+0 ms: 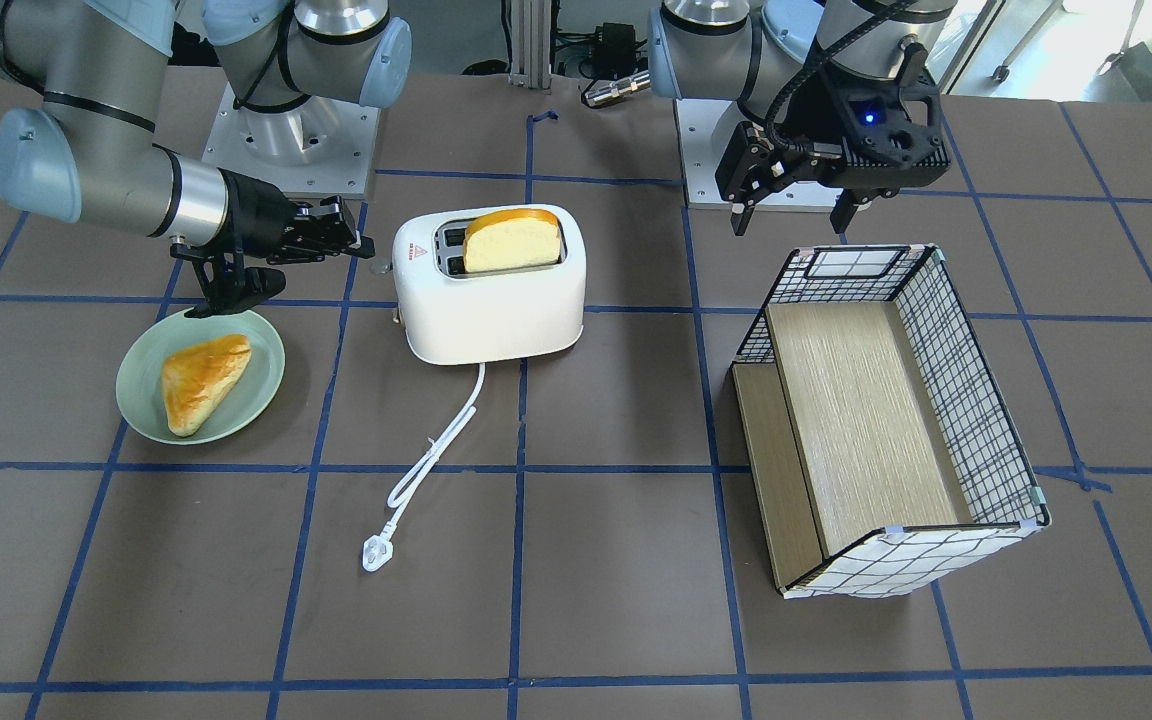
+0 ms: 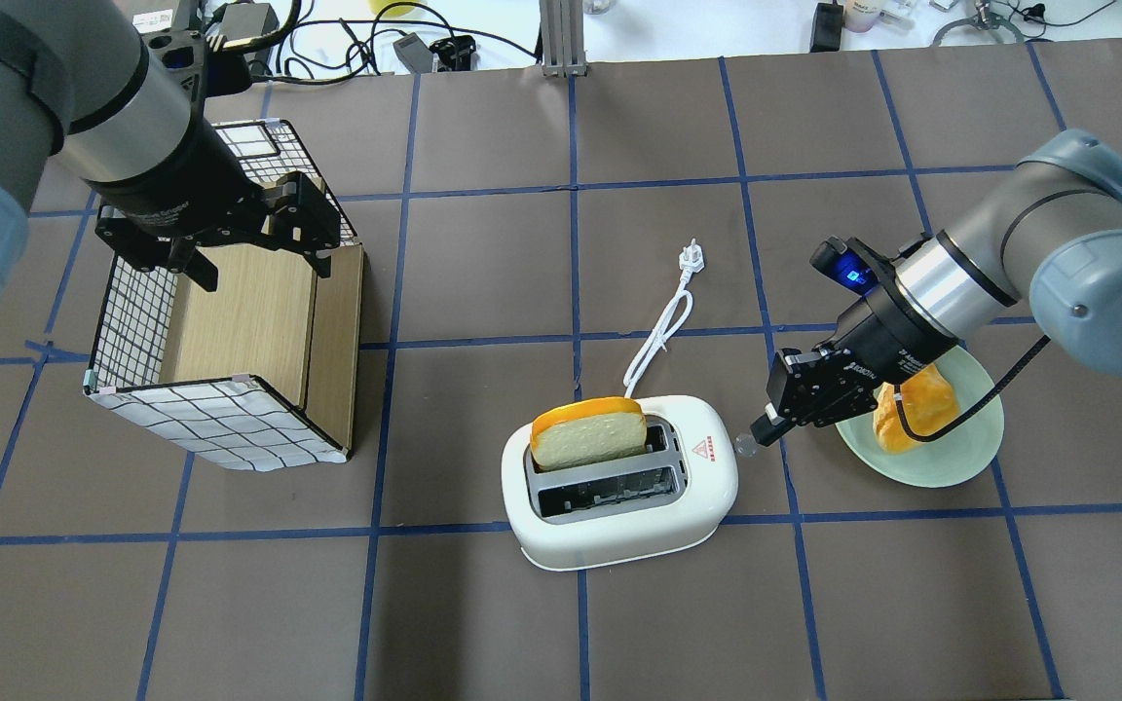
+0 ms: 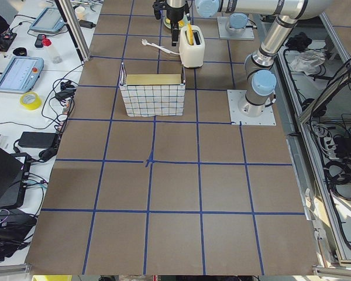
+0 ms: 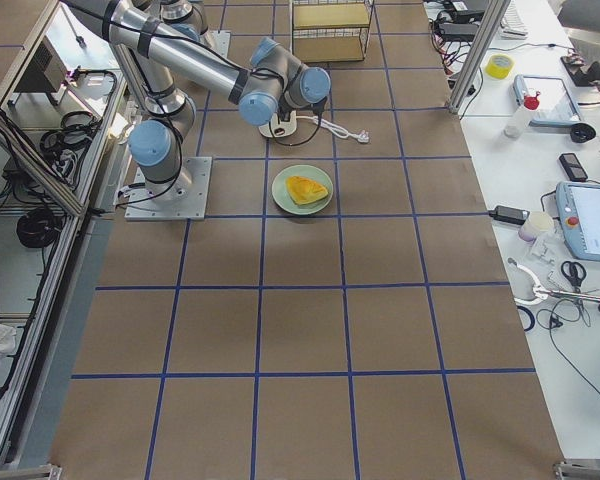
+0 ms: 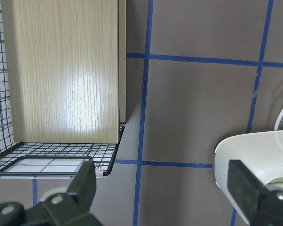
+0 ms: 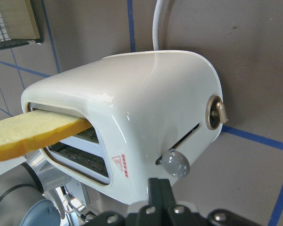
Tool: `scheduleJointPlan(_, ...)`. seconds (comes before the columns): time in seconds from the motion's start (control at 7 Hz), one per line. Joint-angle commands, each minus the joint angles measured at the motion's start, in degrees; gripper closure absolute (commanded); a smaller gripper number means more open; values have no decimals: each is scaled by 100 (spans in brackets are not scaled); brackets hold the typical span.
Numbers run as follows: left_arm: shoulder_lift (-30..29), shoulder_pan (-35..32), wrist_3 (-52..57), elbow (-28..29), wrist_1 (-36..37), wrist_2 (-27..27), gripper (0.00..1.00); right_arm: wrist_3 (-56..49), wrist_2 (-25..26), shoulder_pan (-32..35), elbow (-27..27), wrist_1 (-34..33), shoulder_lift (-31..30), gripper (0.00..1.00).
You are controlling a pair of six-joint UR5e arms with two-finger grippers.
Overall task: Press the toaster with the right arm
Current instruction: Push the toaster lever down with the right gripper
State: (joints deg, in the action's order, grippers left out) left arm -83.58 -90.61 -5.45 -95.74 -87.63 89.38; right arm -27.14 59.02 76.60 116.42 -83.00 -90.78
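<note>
The white two-slot toaster [image 1: 491, 300] stands mid-table, also in the overhead view [image 2: 619, 526] and the right wrist view [image 6: 146, 117]. A bread slice [image 2: 588, 433] stands up out of one slot. The toaster's round grey lever knob [image 6: 175, 163] sits at the upper end of its side slot. My right gripper [image 2: 761, 433] is shut and empty, its tip right at the knob; I cannot tell whether they touch. It also shows in the front view [image 1: 361, 243]. My left gripper [image 2: 261, 268] is open and empty above the wire basket [image 2: 220, 419].
A green plate [image 1: 256, 400] with a golden pastry [image 1: 201, 380] lies under the right arm's wrist. The toaster's white cord ends in a plug [image 1: 376, 550] on the table. The basket [image 1: 976, 400] with a wooden shelf lies on the robot's left side.
</note>
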Motion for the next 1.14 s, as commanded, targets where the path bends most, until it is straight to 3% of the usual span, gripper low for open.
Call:
scheduleJointPlan(0.0, 0, 0, 0, 3, 0, 0, 0, 16, -5, 4, 178, -259, 121, 100)
scheduleJointPlan(1.0, 0, 0, 0, 2, 0, 0, 0, 51, 30, 4, 302, -656, 455, 100)
